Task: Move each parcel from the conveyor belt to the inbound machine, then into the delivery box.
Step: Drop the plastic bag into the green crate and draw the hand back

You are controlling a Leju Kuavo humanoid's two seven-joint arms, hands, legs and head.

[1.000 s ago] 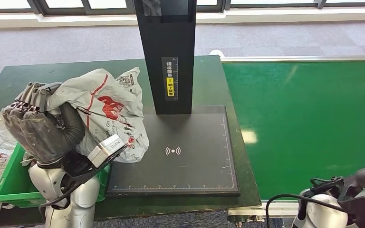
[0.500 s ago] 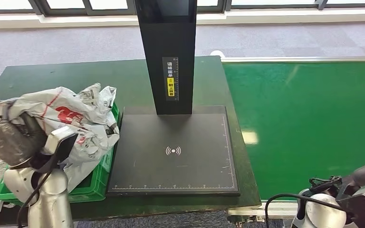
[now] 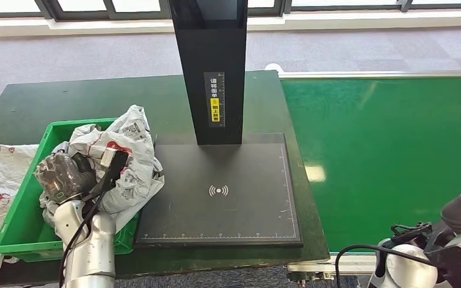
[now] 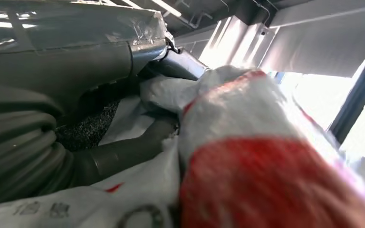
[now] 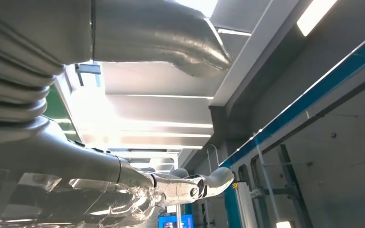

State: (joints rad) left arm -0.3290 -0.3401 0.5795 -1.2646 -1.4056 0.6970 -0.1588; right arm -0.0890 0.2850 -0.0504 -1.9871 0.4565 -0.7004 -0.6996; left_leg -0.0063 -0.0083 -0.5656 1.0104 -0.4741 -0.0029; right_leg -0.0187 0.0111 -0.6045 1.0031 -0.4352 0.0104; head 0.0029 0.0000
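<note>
The left hand [image 3: 66,175] was letting go of a crumpled white parcel [image 3: 129,162] with red print over the green box [image 3: 21,237] at the table's [image 3: 84,96] left edge. The right hand [image 5: 171,187] hung with fingers spread, holding nothing. The scanner post [image 3: 214,99] bore a yellow label with unreadable characters.

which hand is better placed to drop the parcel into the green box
Left. The left hand is already letting go of the white parcel over the green delivery box, beside the inbound machine. The right hand is raised with nothing in it, its arm low beside the conveyor belt.
</note>
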